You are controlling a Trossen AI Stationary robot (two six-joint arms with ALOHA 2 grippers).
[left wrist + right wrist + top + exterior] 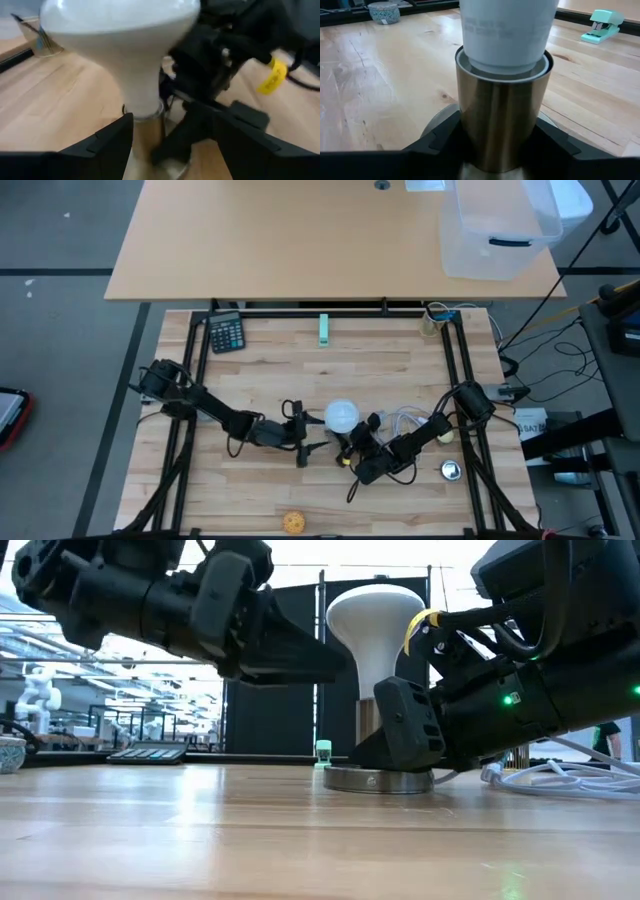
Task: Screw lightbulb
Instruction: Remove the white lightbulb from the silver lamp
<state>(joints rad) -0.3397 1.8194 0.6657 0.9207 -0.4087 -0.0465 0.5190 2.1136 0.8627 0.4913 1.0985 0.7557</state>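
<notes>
The white lightbulb (342,416) stands upright, its narrow end in a brass socket (500,100) on a round grey base (378,780) at the table's middle. My left gripper (305,432) comes level from the table's left. It is open, with its fingertips just short of the bulb's neck (142,95), and I see no touch. My right gripper (352,448) comes from the near right, low over the table, and is shut on the socket. My right gripper pinches the brass socket's lower wall (466,132) between its two fingers, one on each side. The fingers come nearly level from the table's near right. The socket stays upright on its grey base, with the bulb standing in it.
A calculator (226,333) and a green stapler (324,329) lie near the far edge. A yellowish ball (292,523) sits at the near edge, a small grey disc (450,470) at the near right, and a white cable (405,420) behind my right arm.
</notes>
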